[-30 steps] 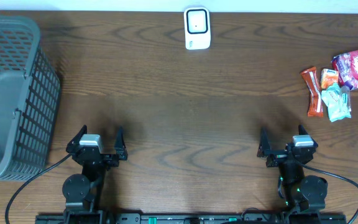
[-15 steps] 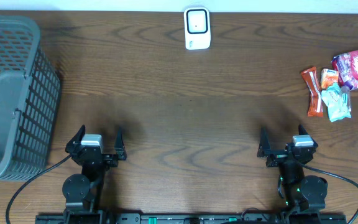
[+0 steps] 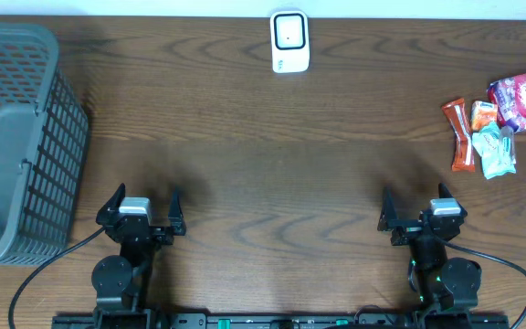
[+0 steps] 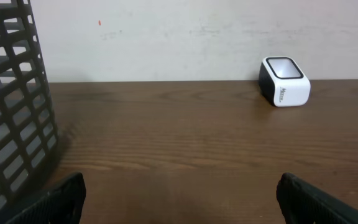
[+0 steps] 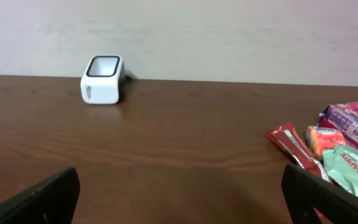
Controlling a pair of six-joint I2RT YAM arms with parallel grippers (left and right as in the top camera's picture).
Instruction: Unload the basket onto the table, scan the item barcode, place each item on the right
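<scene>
Item 1, left gripper point(image 3: 146, 197): I see it at the near edge of the table point(image 3: 263, 164), on the left; jaws spread wide, nothing held; in its wrist view the dark fingertips point(image 4: 51, 200) sit in the lower corners with bare wood between them.

Item 2, right gripper point(image 3: 415, 199): near edge, on the right; jaws equally wide, nothing held; its fingertips point(image 5: 42, 198) frame open tabletop in the same way.

Item 3, scanner point(image 3: 289, 41): small white box with a dark-rimmed window on top; it stands at the far edge, about midway across, close to the pale wall; well apart from both grippers.

Item 4, snack packets point(image 3: 494, 123): a loose cluster at the far right of the table, ahead of and to the right of the right gripper, well apart from it; it comprises a red bar point(image 3: 461, 137) on the left, a small orange packet point(image 3: 483, 113), a pink and purple packet point(image 3: 522, 99) farthest back, and a mint-green packet point(image 3: 495, 152) nearest my side; the packets touch or overlap one another; I cannot make out a barcode on any of them.

Item 5, grey basket point(image 3: 16, 137): a slatted plastic basket, on the left side of the table, to the left of the left gripper.
</scene>
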